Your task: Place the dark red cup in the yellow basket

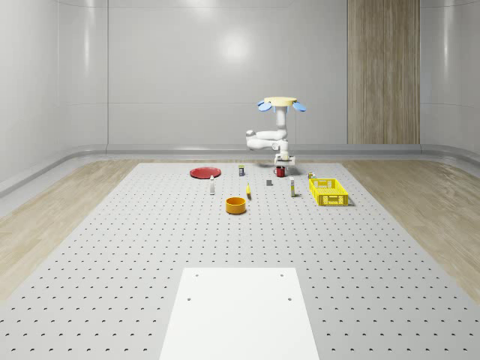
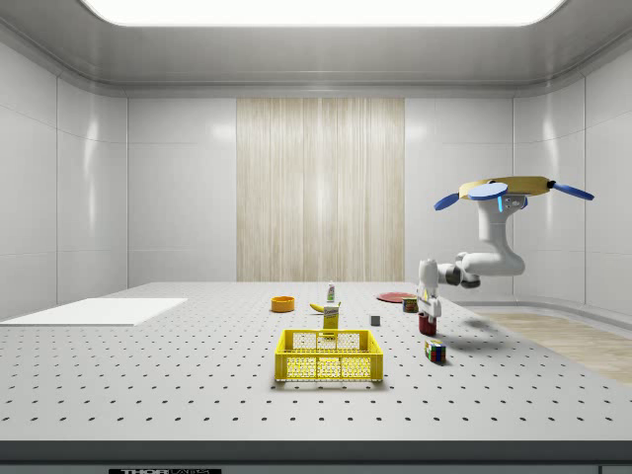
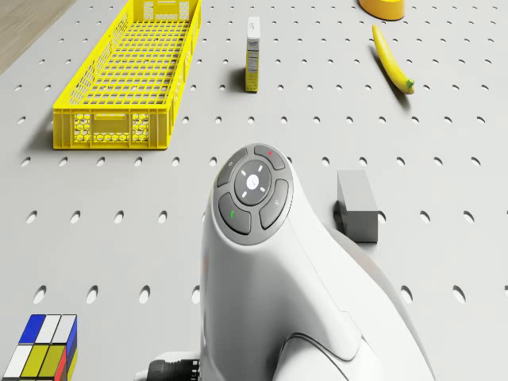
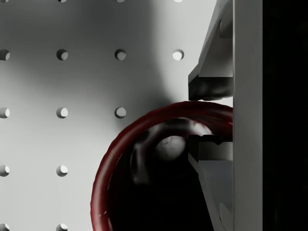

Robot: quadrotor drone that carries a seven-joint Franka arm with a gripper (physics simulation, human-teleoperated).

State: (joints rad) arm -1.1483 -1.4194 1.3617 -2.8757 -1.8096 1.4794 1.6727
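Grey block [image 3: 357,204] beside dark red cup [image 4: 144,173].

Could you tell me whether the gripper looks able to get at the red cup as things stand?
Probably yes: the gripper hangs right at the red cup, its fingers straddling the rim, with nothing between them.

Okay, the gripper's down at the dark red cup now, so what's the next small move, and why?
Probably close the fingers on the dark red cup. In the wrist view one finger sits outside the rim and one inside, so the gripper straddles the wall. The cup stands on the table; the drone hovers high above it.
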